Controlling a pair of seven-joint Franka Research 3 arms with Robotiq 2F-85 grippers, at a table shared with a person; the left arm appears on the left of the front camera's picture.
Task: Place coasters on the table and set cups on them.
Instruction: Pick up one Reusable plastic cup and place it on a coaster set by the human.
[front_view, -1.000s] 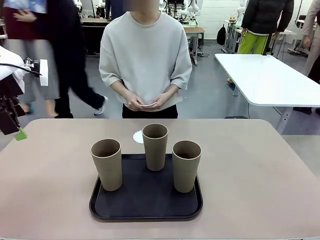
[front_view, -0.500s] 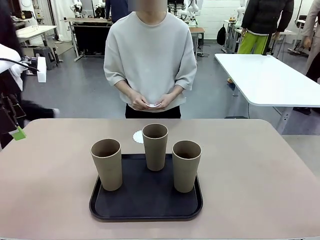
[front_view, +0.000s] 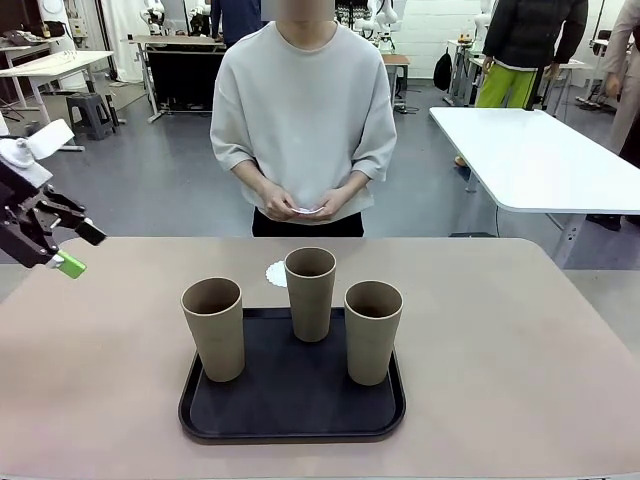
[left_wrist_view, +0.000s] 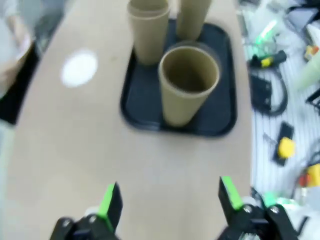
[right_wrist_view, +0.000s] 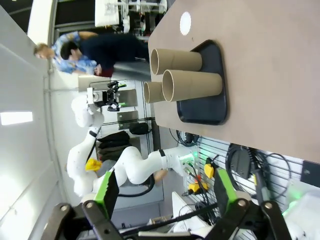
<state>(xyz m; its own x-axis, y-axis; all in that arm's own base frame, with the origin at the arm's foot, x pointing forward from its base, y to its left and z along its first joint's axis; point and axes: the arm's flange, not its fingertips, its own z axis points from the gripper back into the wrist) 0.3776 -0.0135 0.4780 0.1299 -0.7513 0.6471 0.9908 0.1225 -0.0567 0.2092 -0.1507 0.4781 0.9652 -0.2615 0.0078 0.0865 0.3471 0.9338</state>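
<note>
Turned since a second ago, the left gripper (front_view: 80, 250) hangs left of the tray (front_view: 290, 415), wide open, empty, like the right gripper (right_wrist_view: 165, 187). Cups (front_view: 310, 293) stand on the tray; the coaster (front_view: 276, 273) behind it, part-hidden in front view, shows whole in wrist views.

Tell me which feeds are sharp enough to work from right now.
Front view: sharp and evenly lit, the cups on the tray crisp. Left wrist view: blurred throughout; the coaster is a soft white blob. Right wrist view: sharp but rolled sideways, with a bright light patch at its left edge.
</note>
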